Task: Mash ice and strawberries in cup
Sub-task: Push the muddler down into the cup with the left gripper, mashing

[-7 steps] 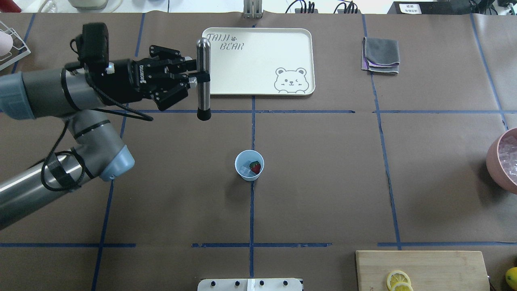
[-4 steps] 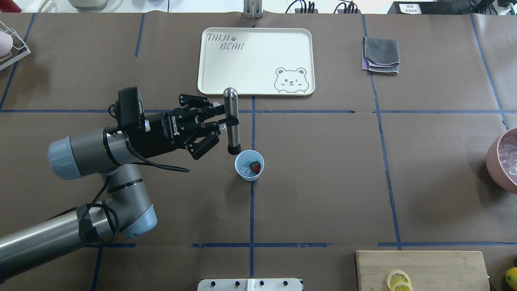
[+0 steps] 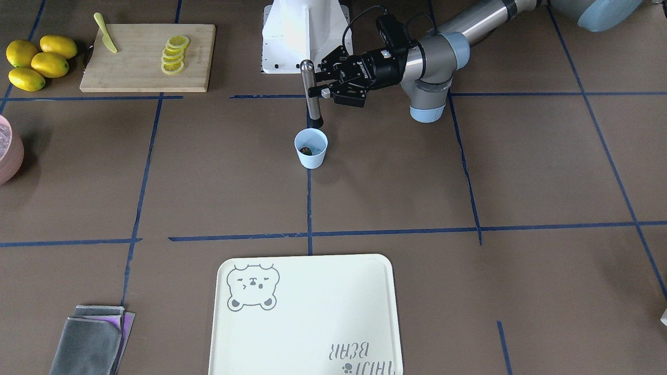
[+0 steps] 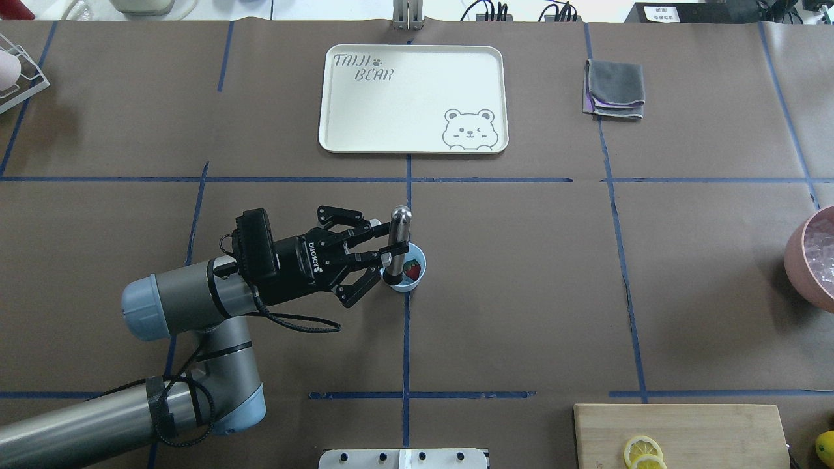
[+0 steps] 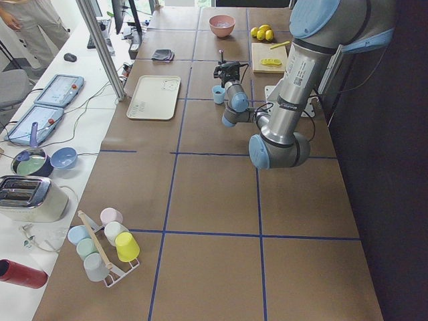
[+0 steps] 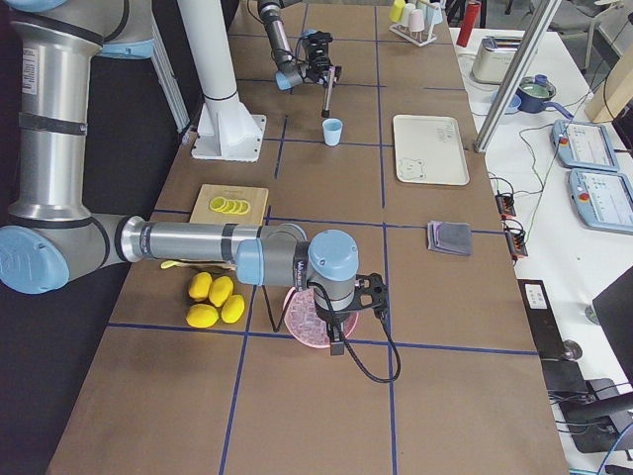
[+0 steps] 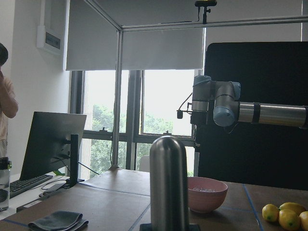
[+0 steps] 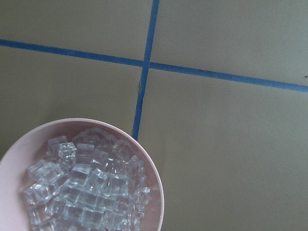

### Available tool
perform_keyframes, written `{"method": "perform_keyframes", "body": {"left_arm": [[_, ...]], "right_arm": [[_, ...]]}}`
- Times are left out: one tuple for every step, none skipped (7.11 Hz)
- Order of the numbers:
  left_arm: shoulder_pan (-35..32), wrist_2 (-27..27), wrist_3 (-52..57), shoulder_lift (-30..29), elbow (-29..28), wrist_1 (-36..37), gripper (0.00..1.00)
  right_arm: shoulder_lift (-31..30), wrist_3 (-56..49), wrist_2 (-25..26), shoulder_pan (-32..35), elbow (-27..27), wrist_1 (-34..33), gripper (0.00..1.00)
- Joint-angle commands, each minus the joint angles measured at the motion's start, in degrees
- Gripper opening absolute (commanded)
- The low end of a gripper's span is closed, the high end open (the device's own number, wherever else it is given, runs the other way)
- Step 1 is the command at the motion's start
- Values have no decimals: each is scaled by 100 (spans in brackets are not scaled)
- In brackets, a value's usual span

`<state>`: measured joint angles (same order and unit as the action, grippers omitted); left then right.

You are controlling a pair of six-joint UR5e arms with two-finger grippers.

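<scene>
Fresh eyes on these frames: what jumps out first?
Mid-table, the left end effector grips a steel pestle upright, its tip just over the blue cup holding a red strawberry. Next come the pale bear tray on the far side and the pink bowl heaped with ice cubes under the right wrist camera.

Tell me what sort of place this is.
Likely a robotics lab staged for drink-making: a robot arm works over a table papered brown and gridded with blue tape, control tablets lie on a side desk, and lemon slices sit on a cutting board.
</scene>
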<state>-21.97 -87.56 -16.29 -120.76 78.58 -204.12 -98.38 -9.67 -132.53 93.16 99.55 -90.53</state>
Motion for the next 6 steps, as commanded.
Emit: {"method": "perform_keyframes", "body": {"left_arm": [[35,273,39,-105,-79,21,0],[35,310,39,-141,-132,30,0],[35,319,39,-202,-141,57,0],[35,319,39,-229,-341,57,0],[35,328,39,-264,-422,57,0],[35,397,39,-273,-588,31,0]], "right_arm": [[3,0,8,0,-23,0,100],[3,0,-1,0,-41,0,100],[-6,-9,-1,0,-41,0,100],[-6,0,-1,0,-41,0,100],[-6,0,-1,0,-50,0,100],[-6,-9,8,0,-50,0,100]]}}
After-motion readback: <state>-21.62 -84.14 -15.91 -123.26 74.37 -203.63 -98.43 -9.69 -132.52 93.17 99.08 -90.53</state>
